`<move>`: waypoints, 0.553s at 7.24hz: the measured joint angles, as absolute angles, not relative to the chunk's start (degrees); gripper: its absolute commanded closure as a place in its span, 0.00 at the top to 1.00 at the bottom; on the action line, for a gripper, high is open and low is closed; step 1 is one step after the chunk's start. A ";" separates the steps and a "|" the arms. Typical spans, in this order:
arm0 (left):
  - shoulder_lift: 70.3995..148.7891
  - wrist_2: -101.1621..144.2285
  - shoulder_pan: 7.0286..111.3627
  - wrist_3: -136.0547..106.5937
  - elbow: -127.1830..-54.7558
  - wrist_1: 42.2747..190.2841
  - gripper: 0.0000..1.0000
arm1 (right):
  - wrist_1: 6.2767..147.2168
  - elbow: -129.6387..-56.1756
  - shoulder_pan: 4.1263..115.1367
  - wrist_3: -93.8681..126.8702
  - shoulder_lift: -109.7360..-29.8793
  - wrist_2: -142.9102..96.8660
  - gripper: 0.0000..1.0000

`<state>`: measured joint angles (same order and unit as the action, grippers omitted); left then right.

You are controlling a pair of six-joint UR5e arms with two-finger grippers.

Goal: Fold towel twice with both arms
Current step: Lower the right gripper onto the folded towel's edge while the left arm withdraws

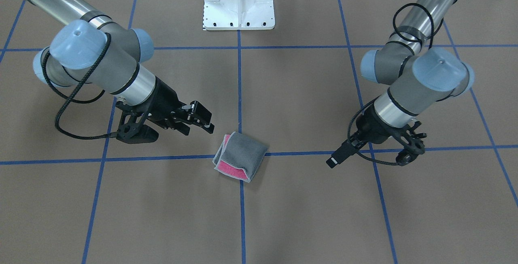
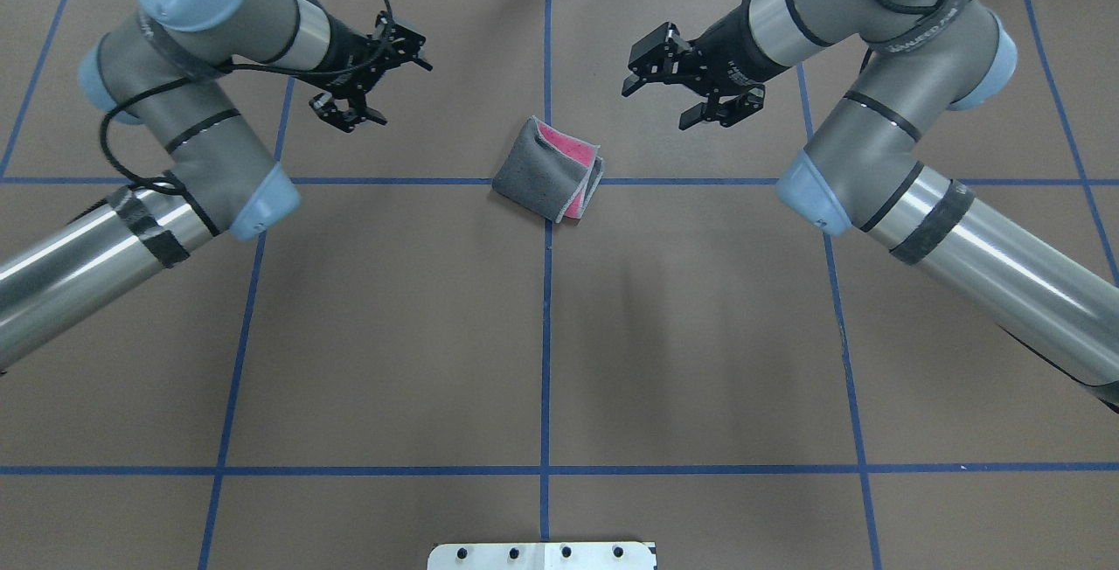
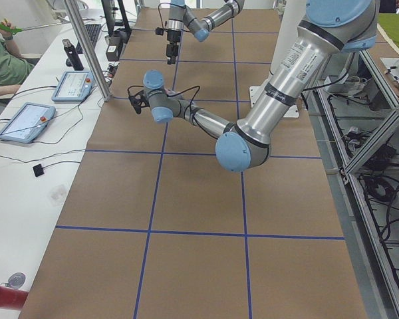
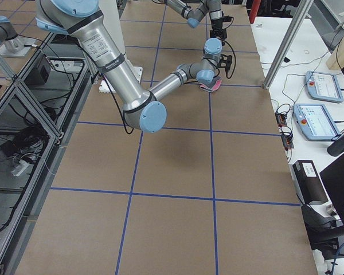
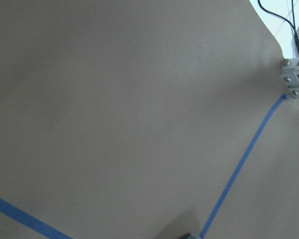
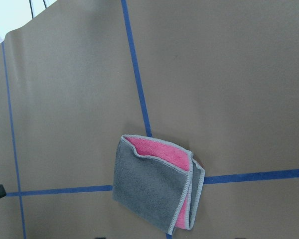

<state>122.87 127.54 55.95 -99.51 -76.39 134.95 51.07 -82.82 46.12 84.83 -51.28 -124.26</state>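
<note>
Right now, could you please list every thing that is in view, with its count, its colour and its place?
towel: one, grey outside and pink inside, folded, where two tape lines cross mid-table
table: one, brown, under everything
tape lines: several, blue, a grid on the table
base: one, white, middle of the robot's edge of the table
tablets: two, grey, on the white bench beside the table
person: one, green top, at that bench
left arm: one, silver-grey, left of the towel
right arm: one, silver-grey, right of the towel
left gripper: one, black, open, apart from the towel
right gripper: one, black, open, apart from the towel
</note>
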 measured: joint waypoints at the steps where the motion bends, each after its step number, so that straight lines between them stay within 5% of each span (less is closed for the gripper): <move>1: 121.59 130.56 58.45 -97.25 -76.56 134.99 1.00 | 51.02 -81.80 43.73 84.85 -49.88 -120.48 0.00; 4: 120.30 133.86 61.20 -94.71 -76.57 134.92 1.00 | 50.97 -74.13 38.64 84.82 -43.82 -112.83 0.00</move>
